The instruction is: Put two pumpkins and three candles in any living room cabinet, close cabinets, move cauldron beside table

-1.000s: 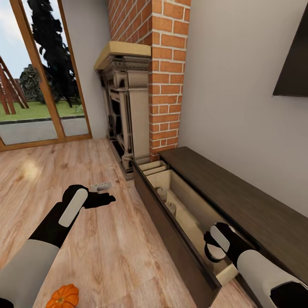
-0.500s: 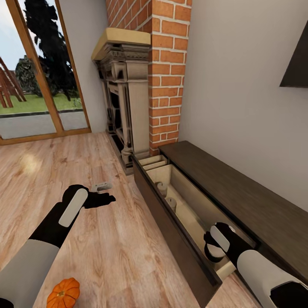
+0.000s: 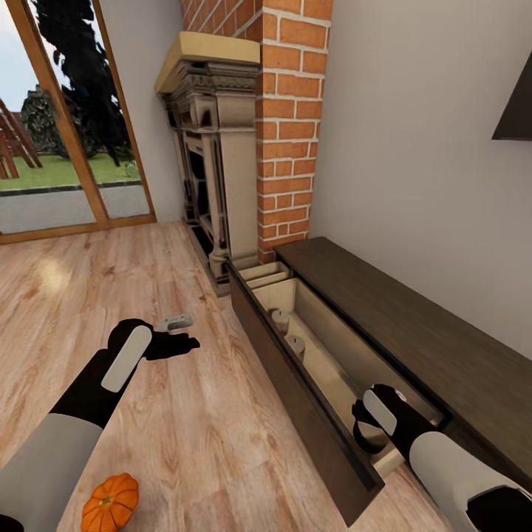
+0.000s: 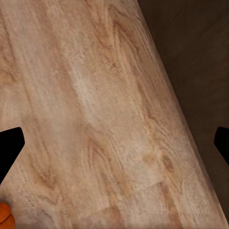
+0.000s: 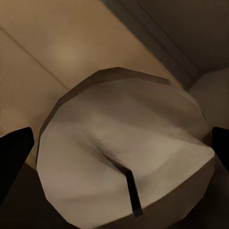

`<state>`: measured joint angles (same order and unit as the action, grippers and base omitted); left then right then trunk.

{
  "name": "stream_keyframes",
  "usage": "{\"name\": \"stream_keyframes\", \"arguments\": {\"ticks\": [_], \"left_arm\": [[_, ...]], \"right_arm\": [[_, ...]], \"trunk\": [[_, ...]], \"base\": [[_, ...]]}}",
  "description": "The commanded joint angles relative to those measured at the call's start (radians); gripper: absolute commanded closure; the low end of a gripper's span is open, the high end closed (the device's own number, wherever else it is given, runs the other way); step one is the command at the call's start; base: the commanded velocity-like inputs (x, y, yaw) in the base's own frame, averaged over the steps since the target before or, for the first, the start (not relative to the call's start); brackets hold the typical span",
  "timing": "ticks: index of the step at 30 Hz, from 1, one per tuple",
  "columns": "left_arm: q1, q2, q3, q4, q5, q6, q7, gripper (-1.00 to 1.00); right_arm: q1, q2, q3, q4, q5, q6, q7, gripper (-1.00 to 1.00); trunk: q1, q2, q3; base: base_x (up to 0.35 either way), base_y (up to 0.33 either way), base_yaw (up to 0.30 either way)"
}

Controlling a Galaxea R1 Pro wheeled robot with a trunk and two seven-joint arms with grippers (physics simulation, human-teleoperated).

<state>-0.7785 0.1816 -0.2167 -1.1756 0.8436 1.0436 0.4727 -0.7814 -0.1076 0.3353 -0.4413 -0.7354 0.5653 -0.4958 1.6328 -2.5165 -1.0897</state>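
One orange pumpkin (image 3: 111, 502) lies on the wood floor by my left forearm; its edge also peeks into the left wrist view (image 4: 5, 217). My left gripper (image 3: 179, 343) (image 4: 114, 148) hovers open over bare floor, holding nothing. The dark-brown cabinet (image 3: 421, 347) has its long drawer (image 3: 310, 414) pulled out. Two pale candles (image 3: 280, 319) (image 3: 295, 344) stand inside it. My right gripper (image 3: 367, 432) (image 5: 117, 152) reaches down into the drawer's near end. Its fingers are spread wide on either side of a third candle (image 5: 124, 148), wick up.
A brick chimney and carved fireplace (image 3: 222, 162) stand just beyond the cabinet's far end. A small grey object (image 3: 175, 322) lies on the floor near my left gripper. Glass doors (image 3: 66, 148) fill the left wall. A dark screen corner (image 3: 517, 111) hangs above the cabinet.
The whole picture has slid a little, so the camera moved: fireplace and drawer sit slightly higher and further left. Both arms keep the same pose and both grippers look unchanged.
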Motion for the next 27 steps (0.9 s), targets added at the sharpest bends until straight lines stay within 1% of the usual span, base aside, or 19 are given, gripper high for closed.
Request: {"name": "stream_keyframes", "arguments": {"ticks": [1,3,6,16,17,27], "left_arm": [[-0.001,0.001,-0.003,-0.001,0.010,0.001,0.010,-1.00],[-0.001,0.001,-0.003,-0.001,0.009,0.001,0.010,-1.00],[-0.001,0.001,-0.003,-0.001,0.008,0.001,0.010,-1.00],[-0.001,0.001,-0.003,-0.001,0.008,0.001,0.010,-1.00],[-0.001,0.001,-0.003,-0.001,0.008,0.001,0.010,-1.00],[-0.001,0.001,-0.003,-0.001,0.008,0.001,0.010,-1.00]], "right_arm": [[-0.001,-0.001,0.008,-0.002,-0.010,0.003,-0.007,1.00],[-0.001,-0.001,0.008,-0.002,-0.010,0.003,-0.007,1.00],[-0.001,-0.001,0.008,-0.002,-0.010,0.003,-0.007,1.00],[-0.001,-0.001,0.008,-0.002,-0.010,0.003,-0.007,1.00],[-0.001,-0.001,0.008,-0.002,-0.010,0.003,-0.007,-1.00],[-0.001,-0.001,0.008,-0.002,-0.010,0.003,-0.007,-1.00]], "trunk": [[0.000,0.000,-0.001],[0.000,0.000,-0.001],[0.001,-0.001,-0.013],[0.001,-0.001,-0.013],[0.001,-0.001,-0.013],[0.001,-0.001,-0.013]], "base": [[0.000,0.000,0.000],[0.000,0.000,0.000],[0.000,0.000,0.000],[0.000,0.000,0.000],[0.000,0.000,0.000],[0.000,0.000,0.000]]}}
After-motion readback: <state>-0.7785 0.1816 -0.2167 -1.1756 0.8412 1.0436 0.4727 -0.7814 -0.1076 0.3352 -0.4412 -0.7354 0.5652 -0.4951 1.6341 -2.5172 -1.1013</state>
